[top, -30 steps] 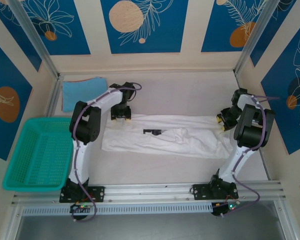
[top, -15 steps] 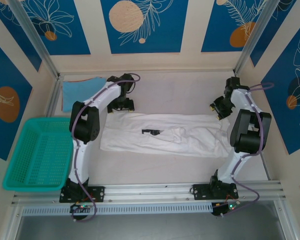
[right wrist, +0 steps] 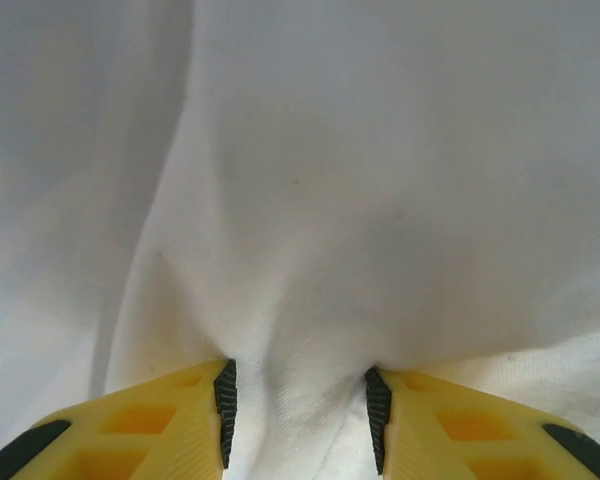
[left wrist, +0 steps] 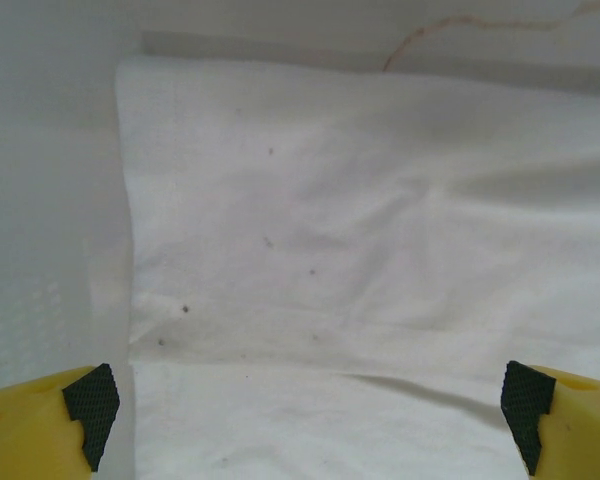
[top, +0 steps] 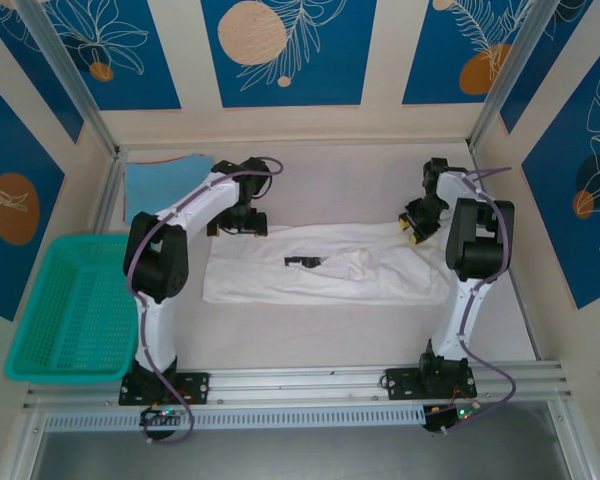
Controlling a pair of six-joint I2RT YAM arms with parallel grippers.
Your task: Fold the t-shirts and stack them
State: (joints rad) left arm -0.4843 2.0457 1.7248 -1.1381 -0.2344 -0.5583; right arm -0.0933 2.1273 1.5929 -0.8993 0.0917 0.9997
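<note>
Limp white t-shirt [top: 320, 285], best gripped at corners; left gripper [left wrist: 305, 400] hangs wide-spread above it, right gripper [right wrist: 300, 400] is part-open at its right edge.

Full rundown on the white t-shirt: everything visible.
The white t-shirt is soft, thin-looking cloth. It lies folded into a long, wrinkled band across the middle of the table, with a small black chest mark facing up. In the left wrist view a folded layer edge runs across it and faint dark specks dot the fabric. Its right end is bunched up under the part-open right hand. The left hand hangs wide open over its far left corner, gripping nothing.
</note>
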